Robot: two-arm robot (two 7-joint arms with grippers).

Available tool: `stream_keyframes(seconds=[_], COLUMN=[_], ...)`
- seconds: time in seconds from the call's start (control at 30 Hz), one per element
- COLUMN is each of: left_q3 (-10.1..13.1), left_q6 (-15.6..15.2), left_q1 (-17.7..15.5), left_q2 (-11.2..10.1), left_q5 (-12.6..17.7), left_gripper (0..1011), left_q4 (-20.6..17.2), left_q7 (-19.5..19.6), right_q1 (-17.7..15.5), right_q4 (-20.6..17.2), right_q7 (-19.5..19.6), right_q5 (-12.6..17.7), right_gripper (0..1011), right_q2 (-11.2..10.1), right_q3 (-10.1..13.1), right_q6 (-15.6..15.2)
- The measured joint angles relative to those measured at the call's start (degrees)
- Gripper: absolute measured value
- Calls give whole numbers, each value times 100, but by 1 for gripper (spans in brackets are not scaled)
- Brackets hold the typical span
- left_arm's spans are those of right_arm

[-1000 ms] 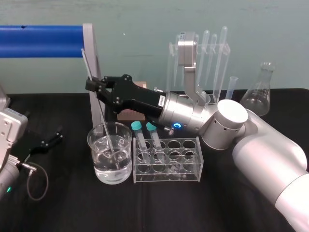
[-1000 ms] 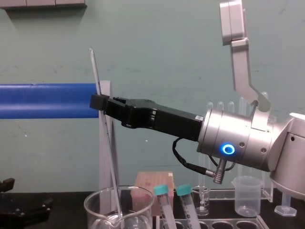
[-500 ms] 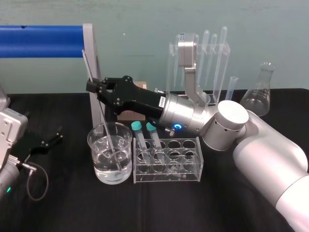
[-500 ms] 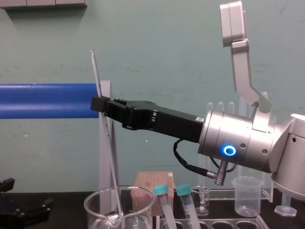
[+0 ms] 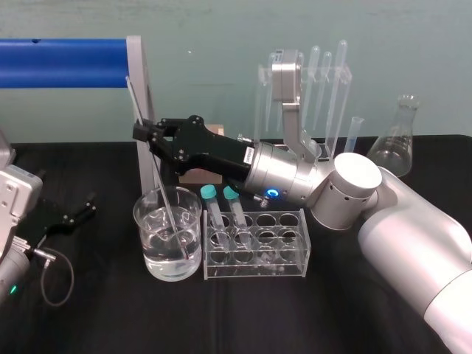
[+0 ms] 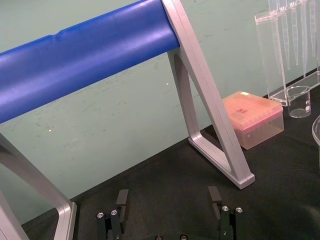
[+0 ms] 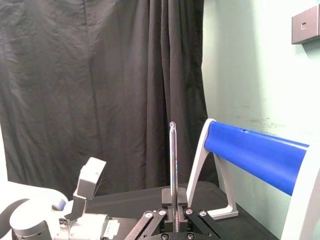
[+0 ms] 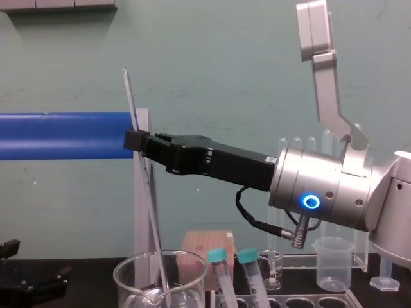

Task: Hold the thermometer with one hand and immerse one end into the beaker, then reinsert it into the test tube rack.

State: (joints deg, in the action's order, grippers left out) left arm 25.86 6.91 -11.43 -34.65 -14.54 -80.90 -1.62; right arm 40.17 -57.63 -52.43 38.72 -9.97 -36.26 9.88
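Observation:
My right gripper (image 5: 144, 133), long and black on a silver wrist with a blue ring, is shut on the thermometer (image 5: 161, 190), a thin clear glass rod held steeply tilted. The rod's lower end sits inside the wide glass beaker (image 5: 137, 214), in the water. In the chest view the thermometer (image 8: 148, 205) runs from above the right gripper (image 8: 135, 140) down into the beaker (image 8: 128, 276). The right wrist view shows the rod (image 7: 173, 160) rising from between the shut fingers. The test tube rack (image 5: 295, 247) stands just right of the beaker. My left gripper (image 6: 169, 200) rests open, low at the left.
Two teal-capped tubes (image 5: 210, 195) lean in the rack's left holes. Behind stand a clear pipette stand (image 5: 310, 81), a conical flask (image 5: 394, 147), a small plastic beaker (image 8: 332, 263) and a pink box (image 6: 252, 117). A blue roller on a silver frame (image 5: 66, 63) crosses the back left.
The right gripper has drifted very slightly down with the thermometer still in the beaker. The left arm has not moved.

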Motion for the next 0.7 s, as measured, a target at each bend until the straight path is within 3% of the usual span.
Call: stream_keyframes(seconds=[0.7], left_q3=[0], left_q6=[0], left_q1=[0], left_q2=[0], left_q5=[0], left_gripper=[1008], left_q4=[0], left_q7=[0], right_q1=[-35], right_q4=[-86], right_q7=[13], right_q5=[-16], right_gripper=[56], right_q2=[-45], right_q3=[-11], right_q6=[-30])
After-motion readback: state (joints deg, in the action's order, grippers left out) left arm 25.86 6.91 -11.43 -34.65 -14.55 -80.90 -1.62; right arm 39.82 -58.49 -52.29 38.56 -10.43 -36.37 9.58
